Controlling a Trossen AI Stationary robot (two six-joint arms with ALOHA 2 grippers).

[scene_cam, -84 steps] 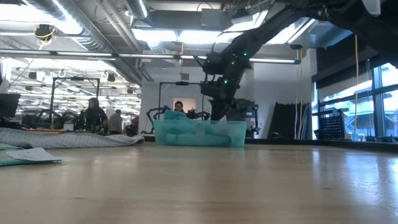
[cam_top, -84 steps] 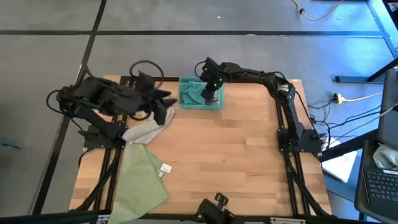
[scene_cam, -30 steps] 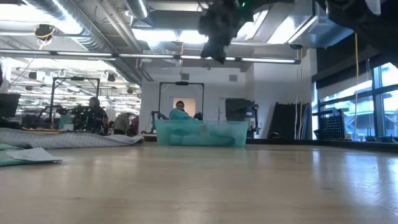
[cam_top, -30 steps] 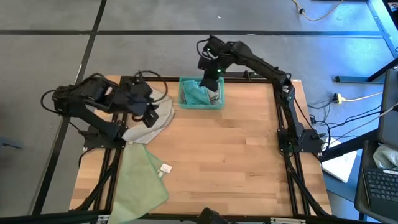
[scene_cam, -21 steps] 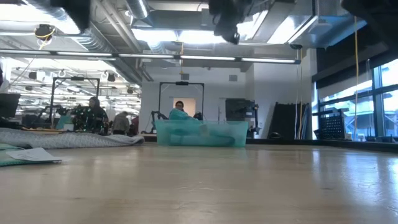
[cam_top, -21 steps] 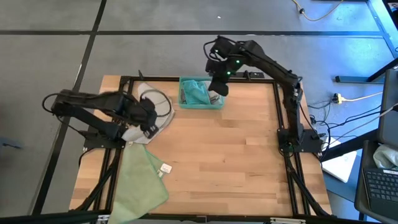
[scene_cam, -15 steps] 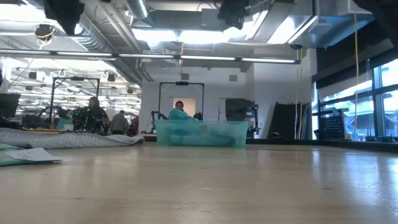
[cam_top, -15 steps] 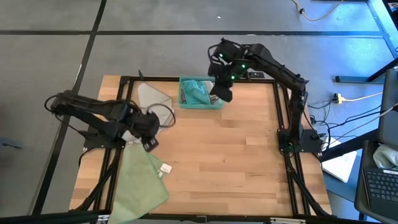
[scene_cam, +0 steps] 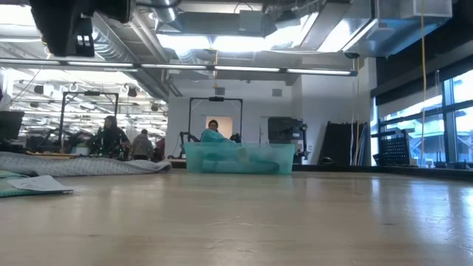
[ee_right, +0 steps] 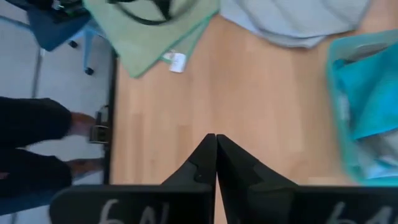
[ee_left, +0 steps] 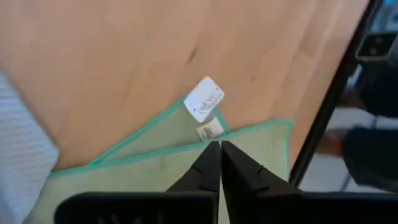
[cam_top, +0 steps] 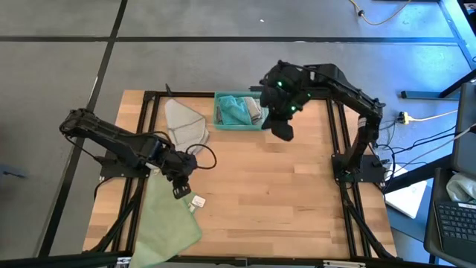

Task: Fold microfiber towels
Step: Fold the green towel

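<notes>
While the right pincer (cam_top: 283, 131) had left the bin (cam_top: 239, 112) and hung over the middle of the desk (cam_top: 282, 201), closed and holding nothing, the left pincer (cam_top: 181, 187) had swung away from the grey towel (cam_top: 184, 124) and snapped shut. It now hovered empty near the desk's left edge, well above the tagged corner of the green towel (cam_top: 169, 219). The grey towel lay loose by the far left corner, and teal towels (cam_top: 235, 111) sat in the bin at the far edge. The left arm seemed ready to start on the green towel next, but no fold on it looked begun.
</notes>
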